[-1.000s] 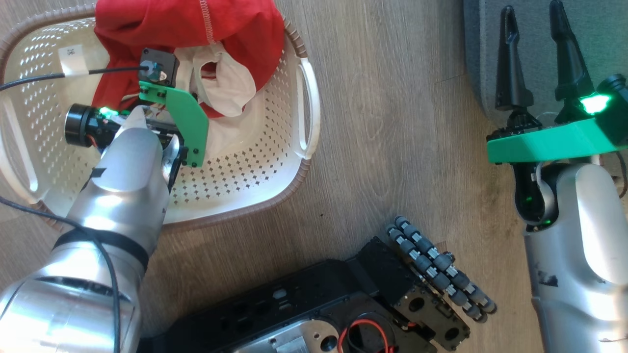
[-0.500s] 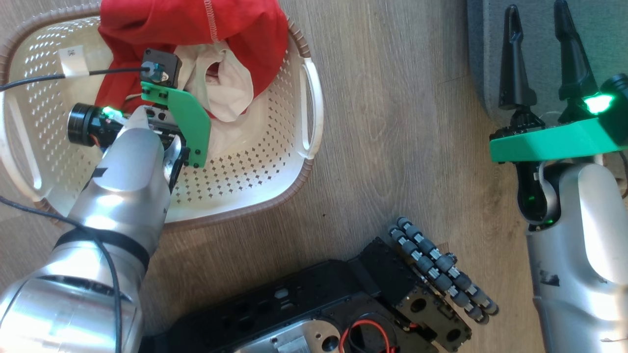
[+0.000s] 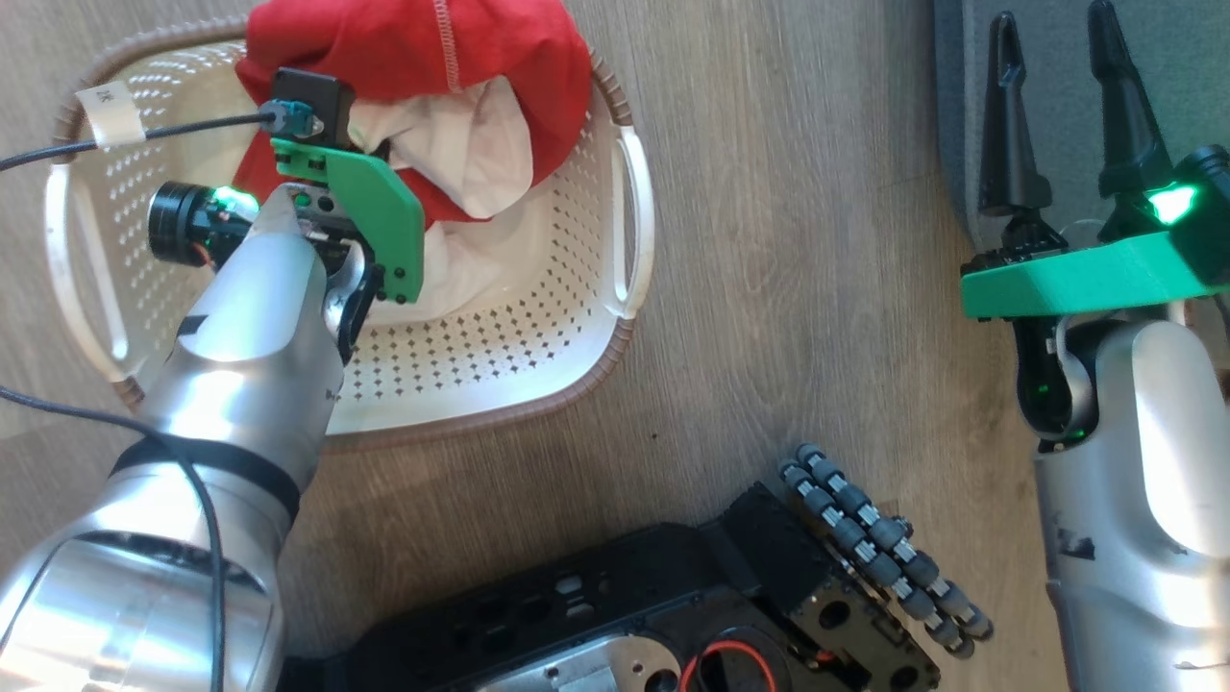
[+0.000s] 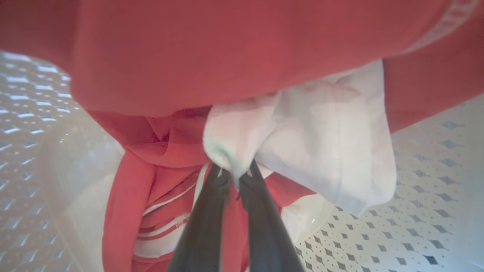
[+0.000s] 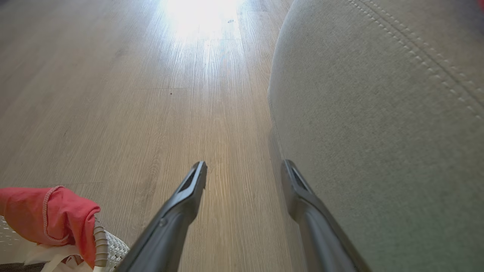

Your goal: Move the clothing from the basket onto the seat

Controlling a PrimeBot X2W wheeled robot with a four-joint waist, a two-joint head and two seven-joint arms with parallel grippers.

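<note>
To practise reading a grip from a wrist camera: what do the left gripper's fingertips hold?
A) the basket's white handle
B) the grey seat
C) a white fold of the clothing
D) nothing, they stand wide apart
C: the left wrist view shows the left gripper shut on a white fold of the clothing, inside the basket.

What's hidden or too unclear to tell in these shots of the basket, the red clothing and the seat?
Head view: the green bracket covers the fingers of the left gripper.
Head view: the clothing is bunched and cut by the top edge; garment count unclear.
Left wrist view: clothing covers much of the basket floor.
Head view: the seat is cut by the top and right edges.
Head view: the label print is too small to read.
</note>
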